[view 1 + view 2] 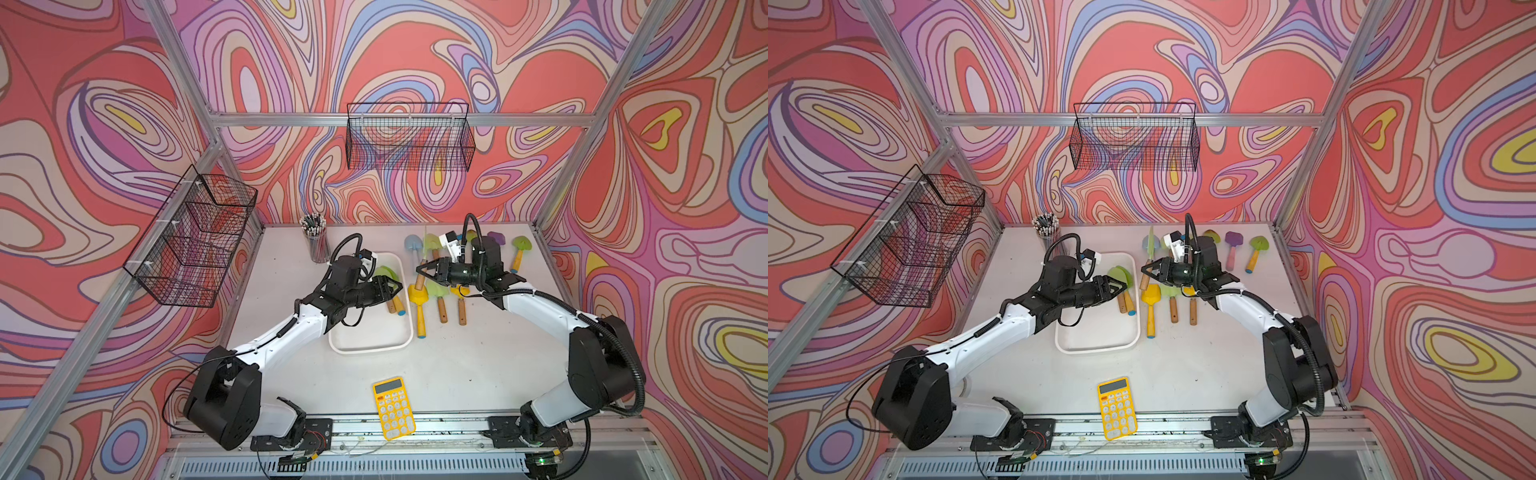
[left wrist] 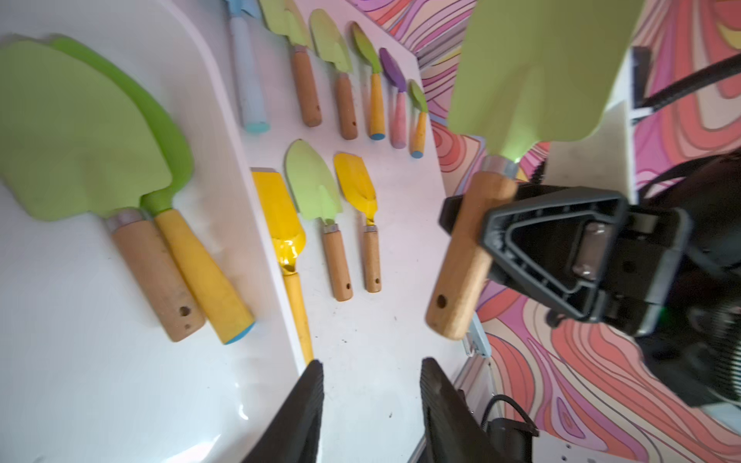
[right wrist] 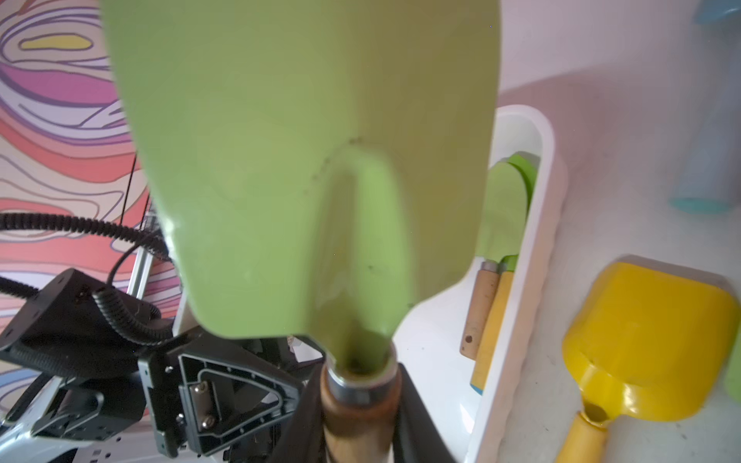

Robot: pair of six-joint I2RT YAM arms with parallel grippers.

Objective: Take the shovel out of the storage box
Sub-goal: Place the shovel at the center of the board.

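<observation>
Right claw (image 3: pixel 361 409) grips shovel (image 3: pixel 300 160) by wooden handle, green blade past its tips. Left claw (image 2: pixel 371 401) parted, empty, over rounded rim of box (image 1: pixel 370 350).

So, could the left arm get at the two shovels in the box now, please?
Probably yes: the left arm's open, empty jaws hang right by the shovels, and nothing in the box covers them.

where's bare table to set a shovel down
Bare table between the storage box, the yellow calculator and the near shovel row. The box's near half too. Crowded: right of the box, that row and the back row.
</observation>
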